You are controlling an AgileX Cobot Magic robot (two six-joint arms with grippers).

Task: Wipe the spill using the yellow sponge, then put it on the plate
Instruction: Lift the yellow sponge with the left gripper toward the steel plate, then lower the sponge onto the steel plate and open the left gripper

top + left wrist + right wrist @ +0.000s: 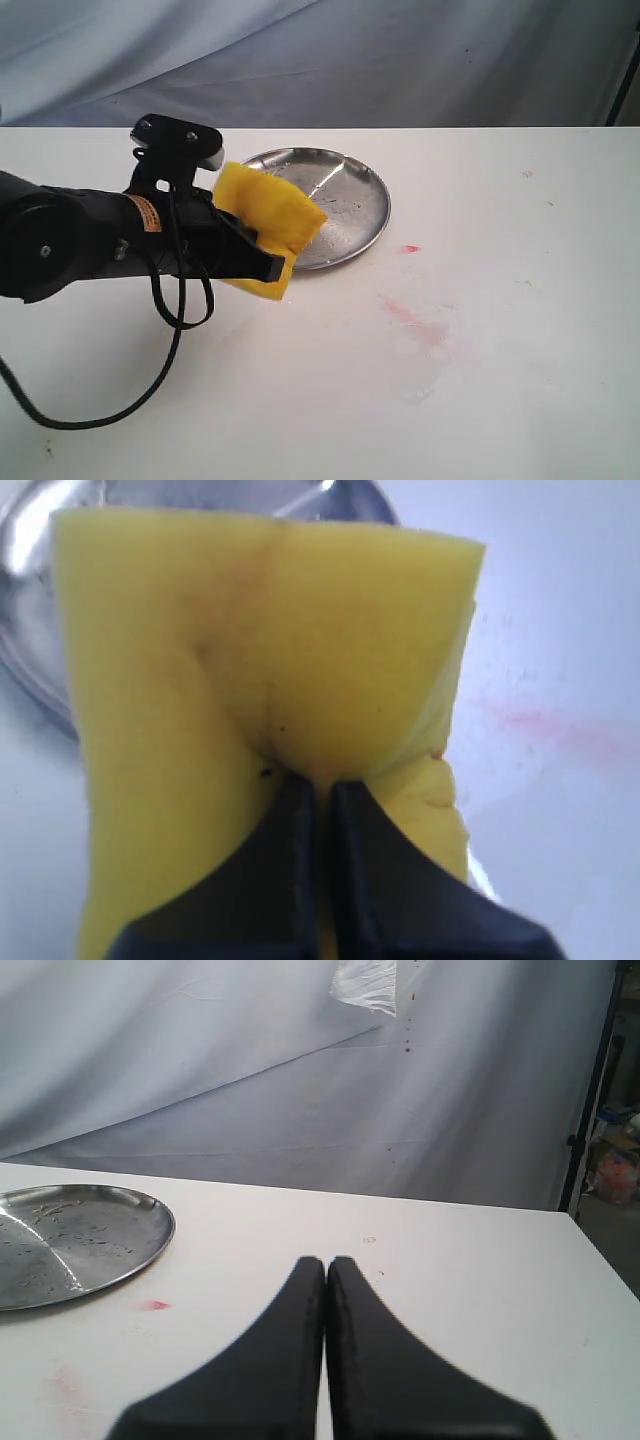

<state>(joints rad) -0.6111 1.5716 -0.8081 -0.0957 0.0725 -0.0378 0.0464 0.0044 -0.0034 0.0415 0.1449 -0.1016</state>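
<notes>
At centre-left of the exterior view: left gripper (262, 262) pinched hard on the yellow sponge (272, 212), black fingers nearly meeting through the foam. Holds the sponge tilted, upper corner over the left rim of the plate (372, 205), lower corner down toward the white table (300, 410); cannot tell whether that corner touches the surface. Black cable (175, 325) looping below the arm, lower left of the frame.

In the left wrist view: the grip up close. Left gripper (322, 785) at the lower middle of the frame, squeezing the yellow sponge (250, 630) into a deep crease, jaws down to a narrow slit. Behind the foam, a strip of the plate (25, 650) at the upper left edge.

Right of centre and below the plate in the exterior view: the spill (420, 325), a faint pinkish smear on the table, well apart from the sponge. Also visible at the right of the left wrist view as a pale pink streak (550, 730). Small red dot (410, 248) near the plate's lower right rim.

In the right wrist view, bottom centre: right gripper (326, 1265) closed tight, fingers touching along their length, nothing between them. Plate (70, 1245) at the left edge, speckled and shiny; red dot (153, 1305) just below its rim. Grey cloth backdrop (250, 1080) across the upper half.
</notes>
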